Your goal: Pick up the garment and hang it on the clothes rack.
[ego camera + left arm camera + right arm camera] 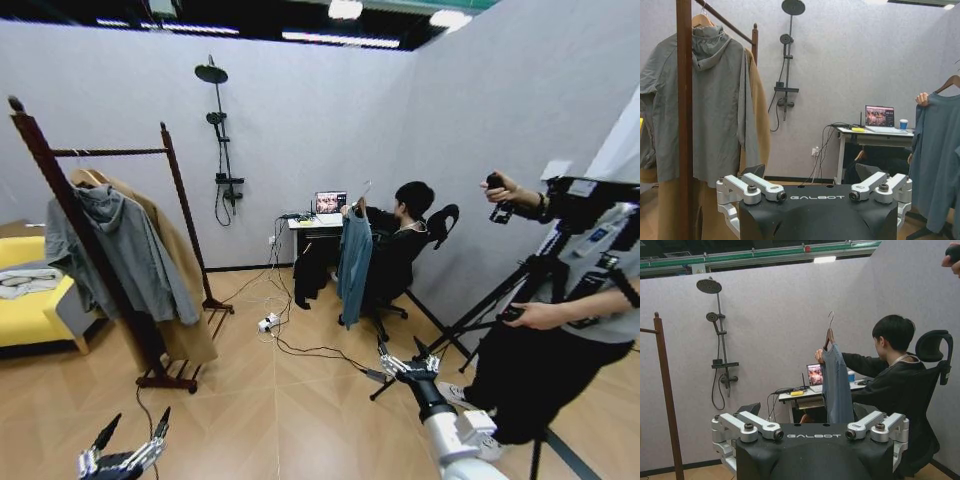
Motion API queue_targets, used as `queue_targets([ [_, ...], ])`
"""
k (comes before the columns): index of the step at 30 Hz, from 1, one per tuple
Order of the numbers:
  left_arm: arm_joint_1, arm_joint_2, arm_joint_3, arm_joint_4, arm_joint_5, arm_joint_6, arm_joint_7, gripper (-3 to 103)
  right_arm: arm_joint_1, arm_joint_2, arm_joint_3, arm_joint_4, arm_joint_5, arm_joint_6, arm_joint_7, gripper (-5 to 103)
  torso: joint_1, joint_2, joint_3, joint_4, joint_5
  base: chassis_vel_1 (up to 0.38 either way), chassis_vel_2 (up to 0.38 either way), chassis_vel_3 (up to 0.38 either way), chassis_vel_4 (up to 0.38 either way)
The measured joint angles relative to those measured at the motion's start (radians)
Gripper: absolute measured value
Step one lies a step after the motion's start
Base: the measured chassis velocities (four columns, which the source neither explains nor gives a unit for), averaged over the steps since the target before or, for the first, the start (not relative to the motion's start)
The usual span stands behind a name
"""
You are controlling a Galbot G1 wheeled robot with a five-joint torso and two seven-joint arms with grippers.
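Garment (pixel 354 262): soft matt cloth, blue-green, hanging in loose folds from a wooden hanger (pixel 830 335) with a thin shiny metal hook. Clothes rack (pixel 60 190): dark reddish-brown wood, smooth, slight sheen on the posts. Grey hoodie (pixel 700 105) on it: matt woven cloth; tan coat (pixel 756 110) behind: matt, heavier cloth. Left end effector (pixel 128 448) and right end effector (pixel 403 364): brushed silver metal links on a matt black plastic housing. Floor (pixel 290 410): pale wood-look boards, satin finish. Shower fitting (pixel 220 130): dark matt metal.
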Motion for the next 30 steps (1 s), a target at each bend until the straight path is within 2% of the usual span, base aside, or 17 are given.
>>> queue_targets([
  [11, 0.0, 0.0, 0.0, 0.0, 0.0, 0.0, 0.0, 100, 0.014, -0.003, 0.005, 0.016, 0.007, -0.003, 0.006, 100, 0.001, 0.0, 0.0, 0.0, -0.0001, -0.238, 0.24, 0.257, -0.258],
  [18, 0.0, 0.0, 0.0, 0.0, 0.0, 0.0, 0.0, 100, 0.048, -0.015, 0.033, 0.027, 0.019, -0.021, 0.024, 100, 0.001, 0.0, 0.0, 0.0002, 0.0007, -0.35, 0.33, 0.346, -0.353],
  [21, 0.0, 0.0, 0.0, 0.0, 0.0, 0.0, 0.0, 100, 0.049, -0.019, 0.044, 0.032, 0.027, -0.022, 0.027, 100, 0.0, 0.0, 0.0, 0.0002, -0.0005, -0.349, 0.366, 0.372, -0.368],
  [24, 0.0, 0.0, 0.0, 0.0, 0.0, 0.0, 0.0, 100, 0.048, -0.02, 0.058, 0.034, 0.038, -0.022, 0.029, 100, 0.001, 0.0, 0.0, 0.0002, 0.0012, -0.36, 0.37, 0.375, -0.368],
  [27, 0.0, 0.0, 0.0, 0.0, 0.0, 0.0, 0.0, 100, 0.048, -0.023, 0.07, 0.039, 0.046, -0.022, 0.029, 100, 0.0, 0.0, 0.0, 0.0001, -0.0008, -0.384, 0.346, 0.373, -0.377],
  [28, 0.0, 0.0, 0.0, 0.0, 0.0, 0.0, 0.0, 100, 0.05, -0.025, 0.08, 0.041, 0.056, -0.022, 0.028, 100, 0.001, 0.0, 0.0, -0.0002, -0.0004, -0.329, 0.333, 0.349, -0.336],
  [29, 0.0, 0.0, 0.0, 0.0, 0.0, 0.0, 0.0, 100, 0.059, -0.029, 0.106, 0.046, 0.076, -0.027, 0.025, 100, 0.001, 0.0, 0.0, 0.0001, 0.0015, -0.37, 0.364, 0.349, -0.371],
  [30, 0.0, 0.0, 0.0, 0.0, 0.0, 0.0, 0.0, 100, 0.068, -0.035, 0.126, 0.05, 0.091, -0.033, 0.025, 100, 0.0, 0.0, 0.0, -0.0001, 0.001, -0.37, 0.349, 0.342, -0.371],
])
